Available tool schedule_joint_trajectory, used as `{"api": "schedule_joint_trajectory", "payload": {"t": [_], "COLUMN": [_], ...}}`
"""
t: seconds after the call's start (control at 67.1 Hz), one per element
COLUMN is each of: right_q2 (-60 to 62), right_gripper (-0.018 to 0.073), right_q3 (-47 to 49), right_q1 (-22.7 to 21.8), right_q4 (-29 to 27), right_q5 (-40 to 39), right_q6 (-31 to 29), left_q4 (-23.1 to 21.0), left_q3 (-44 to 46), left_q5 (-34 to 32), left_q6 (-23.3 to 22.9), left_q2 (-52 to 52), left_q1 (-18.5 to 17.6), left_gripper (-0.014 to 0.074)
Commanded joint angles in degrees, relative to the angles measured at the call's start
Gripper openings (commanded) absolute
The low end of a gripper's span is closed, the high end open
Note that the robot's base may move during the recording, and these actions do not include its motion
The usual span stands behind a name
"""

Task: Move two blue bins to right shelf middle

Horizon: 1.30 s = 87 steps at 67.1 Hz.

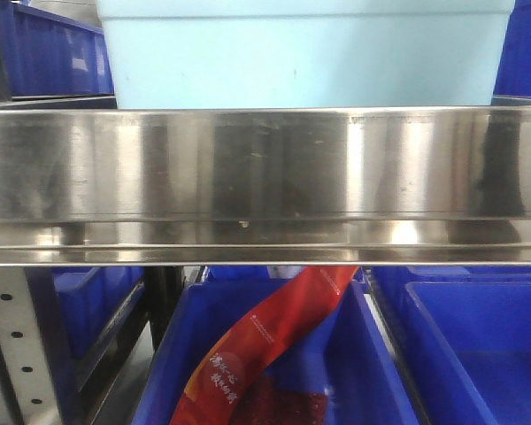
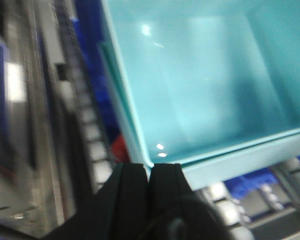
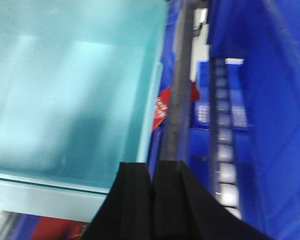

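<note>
One pale blue bin [image 1: 305, 53], smooth-walled, empty inside; left gripper [image 2: 150, 172] and right gripper [image 3: 151, 170] both pinched closed at its rim.

I count one pale blue bin [image 1: 305, 53] on the steel shelf [image 1: 265, 177]. Several royal-blue crates [image 1: 274, 372] sit below, one red packet [image 1: 265, 341].

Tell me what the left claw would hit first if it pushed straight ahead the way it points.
Most likely the near rim of the pale blue bin, at its corner just ahead of the shut left claw. Depth is unclear in this blurred view.
</note>
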<state>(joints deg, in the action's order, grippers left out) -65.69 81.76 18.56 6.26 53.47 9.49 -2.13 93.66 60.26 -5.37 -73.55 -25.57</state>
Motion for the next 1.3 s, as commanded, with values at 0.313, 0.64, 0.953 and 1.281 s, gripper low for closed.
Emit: {"api": "schedule_joint_trajectory", "payload": {"t": [0.313, 0.64, 0.953, 1.281], "right_q2": [15.0, 30.5, 45.9, 50.7], "right_gripper": [-0.0158, -0.0158, -0.0162, -0.0162], "right_q3": [-25.4, -44.5, -57.2, -59.6], "right_q1": [-0.2, -0.2, -0.2, -0.2], "right_q4": [3.7, 3.7, 3.7, 3.7], "right_q5": [-16.5, -26.1, -34.5, -36.0], "right_q6": [2.2, 2.0, 2.0, 2.0], "left_q4": [7.3, 7.5, 7.5, 7.5], "left_q3": [-23.2, -50.6, -67.9, -71.3], "left_q5": [-17.6, -39.0, -52.8, -56.5], "left_q6": [-4.3, -4.3, -4.3, -4.3], "left_q2": [17.2, 36.7, 52.2, 54.6], "left_q1": [0.2, 0.2, 0.2, 0.2], "left_gripper": [-0.0111, -0.0111, -0.0111, -0.0111]}}
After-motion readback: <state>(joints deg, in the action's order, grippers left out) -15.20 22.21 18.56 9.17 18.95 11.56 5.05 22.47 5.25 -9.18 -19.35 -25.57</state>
